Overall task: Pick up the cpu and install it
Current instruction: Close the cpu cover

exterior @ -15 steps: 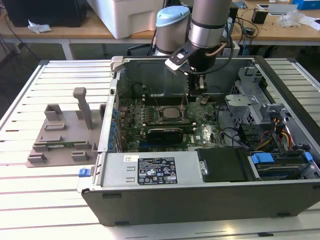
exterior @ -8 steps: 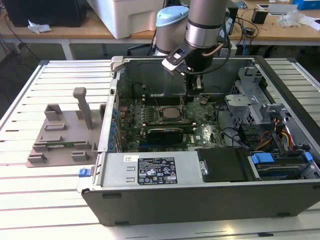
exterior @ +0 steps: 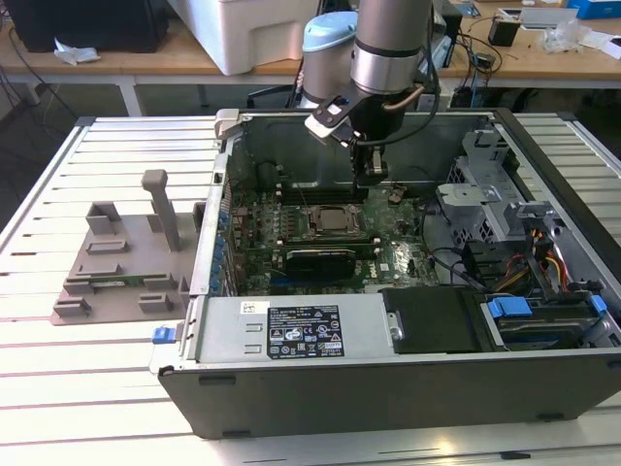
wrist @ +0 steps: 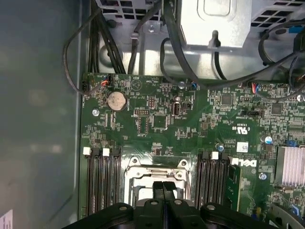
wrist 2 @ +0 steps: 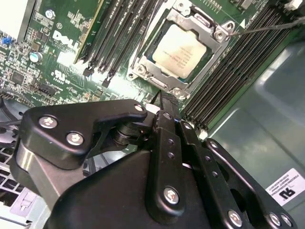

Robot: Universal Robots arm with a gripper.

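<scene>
A slatted metal table (exterior: 107, 155) takes up most of the space, its pale ribs running side to side and catching a soft, even light that brightens toward the table's near edge. Behind the table stands a long wooden workbench (exterior: 126, 63) on white legs (exterior: 126, 97), and the gap beneath it is dark (exterior: 29, 116). On the bench, behind the table's far-left corner in the exterior view, sits a black box (exterior: 87, 24) with a crumpled white scrap (exterior: 73, 53) beside it. Nearer the table's middle stands a large white container (exterior: 257, 34). Behind the table's far-right corner the bench top (exterior: 543, 60) is cluttered with cables and small parts, with a blue box (exterior: 594, 8) at its end.
</scene>
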